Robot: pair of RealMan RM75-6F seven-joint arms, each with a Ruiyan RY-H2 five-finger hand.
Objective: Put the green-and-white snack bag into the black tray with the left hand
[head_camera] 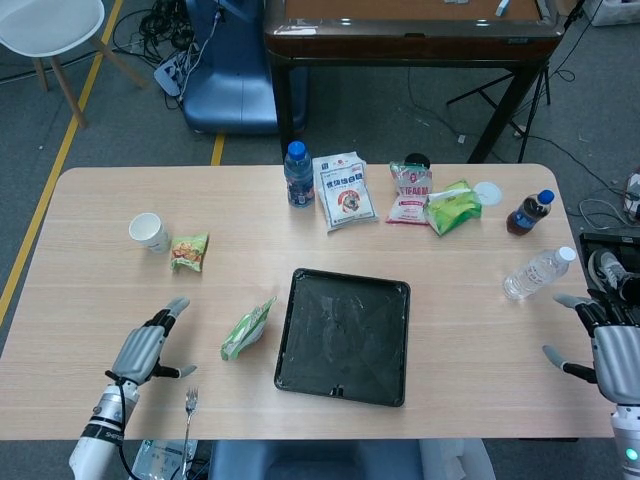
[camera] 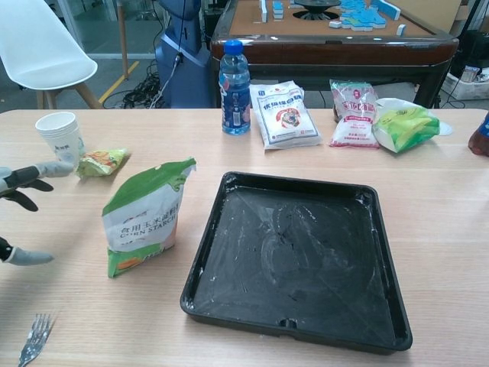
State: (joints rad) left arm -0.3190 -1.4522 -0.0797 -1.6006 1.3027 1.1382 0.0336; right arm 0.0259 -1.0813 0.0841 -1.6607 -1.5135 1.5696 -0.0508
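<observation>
One crinkly green-and-white snack bag (camera: 145,216) beside square, smudged black tray (camera: 229,290).

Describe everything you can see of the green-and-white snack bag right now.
The green-and-white snack bag is a soft plastic pouch, green across the top, white below, printed CORN STARCH, with an orange patch at a lower corner. It stands upright, leaning slightly, on the table, just left of the black tray, apart from it. The left hand is open beside it, not touching.
</observation>
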